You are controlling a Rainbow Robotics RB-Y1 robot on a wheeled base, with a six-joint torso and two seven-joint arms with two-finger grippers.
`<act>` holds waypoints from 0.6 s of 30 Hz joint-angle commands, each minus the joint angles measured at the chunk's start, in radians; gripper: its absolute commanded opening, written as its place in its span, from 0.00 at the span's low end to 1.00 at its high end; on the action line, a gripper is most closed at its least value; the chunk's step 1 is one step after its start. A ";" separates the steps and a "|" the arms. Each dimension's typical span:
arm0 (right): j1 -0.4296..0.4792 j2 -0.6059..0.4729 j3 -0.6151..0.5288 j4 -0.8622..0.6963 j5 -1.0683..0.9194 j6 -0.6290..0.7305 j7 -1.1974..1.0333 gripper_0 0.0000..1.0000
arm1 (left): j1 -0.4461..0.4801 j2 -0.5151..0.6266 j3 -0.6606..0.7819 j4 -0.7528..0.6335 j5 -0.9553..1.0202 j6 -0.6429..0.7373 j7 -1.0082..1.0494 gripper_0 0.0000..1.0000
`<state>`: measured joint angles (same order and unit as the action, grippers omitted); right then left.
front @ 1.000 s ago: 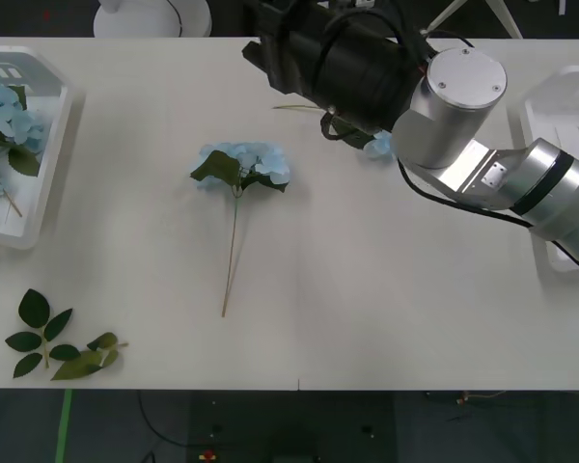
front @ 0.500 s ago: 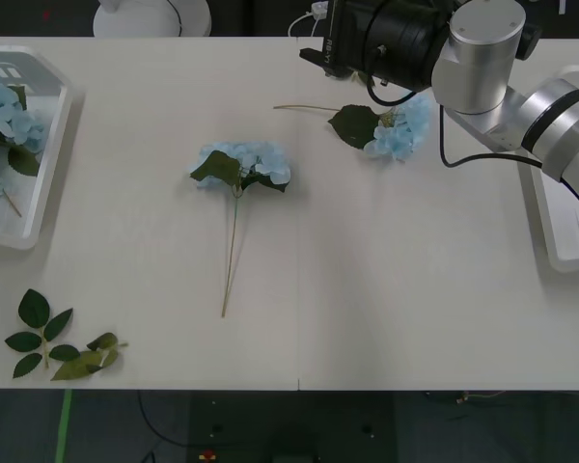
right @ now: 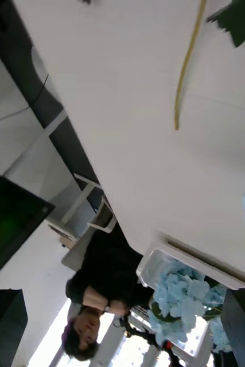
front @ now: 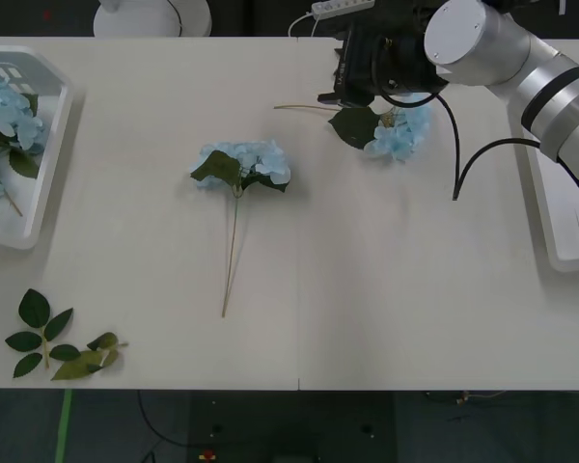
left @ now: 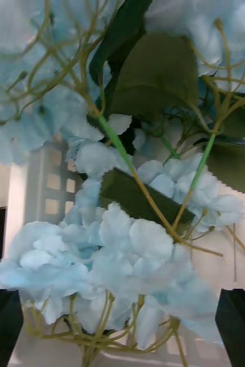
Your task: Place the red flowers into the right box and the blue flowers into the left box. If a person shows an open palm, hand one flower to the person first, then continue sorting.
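Two black fingertips (left: 2,327) of the left gripper (left: 122,330) sit spread wide at the corners of the left wrist view, holding nothing, directly over a heap of fluffy pale sky-blue artificial flower clusters with dark green leaves (left: 128,246) lying in the white slotted plastic tray on the left (front: 48,145). In the right wrist view, the right gripper (right: 122,327) likewise has its black fingertips (right: 4,327) parted and empty, its camera looking across the white table (front: 386,270) toward that same filled tray. In the front view, the silver and black right arm (front: 482,48) reaches over the table's far edge, its black wrist hanging just above a loose blue flower stem with one big green leaf (front: 391,130), whose thin stalk points left along the table; whether they touch cannot be told. A second blue flower stem (front: 241,169) lies near the table's middle, blossom away from the robot and long tan stalk trailing toward it. The white plastic tray on the right (front: 560,183) sits at the table's right edge, partly behind the arm. A bare green leaf sprig (front: 58,342) rests at the near left corner.
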<state>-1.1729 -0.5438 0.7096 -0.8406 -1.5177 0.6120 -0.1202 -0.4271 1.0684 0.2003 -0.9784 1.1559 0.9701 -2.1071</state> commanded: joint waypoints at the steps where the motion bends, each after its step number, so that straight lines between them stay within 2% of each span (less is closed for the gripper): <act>1: -0.070 0.110 -0.116 0.138 0.306 0.077 -0.355 1.00 | -0.005 0.061 -0.007 -0.137 0.117 0.099 0.019 1.00; 7: -0.071 0.156 -0.147 0.241 0.409 0.069 -0.409 1.00 | 0.085 0.059 0.021 -0.352 0.254 0.200 0.139 1.00; 11: -0.073 0.168 -0.147 0.287 0.418 0.068 -0.411 1.00 | 0.125 0.019 0.030 -0.542 0.261 0.320 0.380 1.00; 14: -0.071 0.170 -0.147 0.302 0.424 0.068 -0.411 1.00 | 0.126 -0.064 0.022 -0.700 0.157 0.403 0.602 1.00; 18: -0.073 0.170 -0.147 0.318 0.430 0.064 -0.411 1.00 | 0.122 -0.156 -0.032 -0.827 0.030 0.452 0.723 1.00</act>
<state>-1.1808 -0.3914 0.5625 -0.5321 -1.0997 0.6799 -0.5465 -0.3033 0.9841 0.1945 -1.7198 1.2471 1.3952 -1.3265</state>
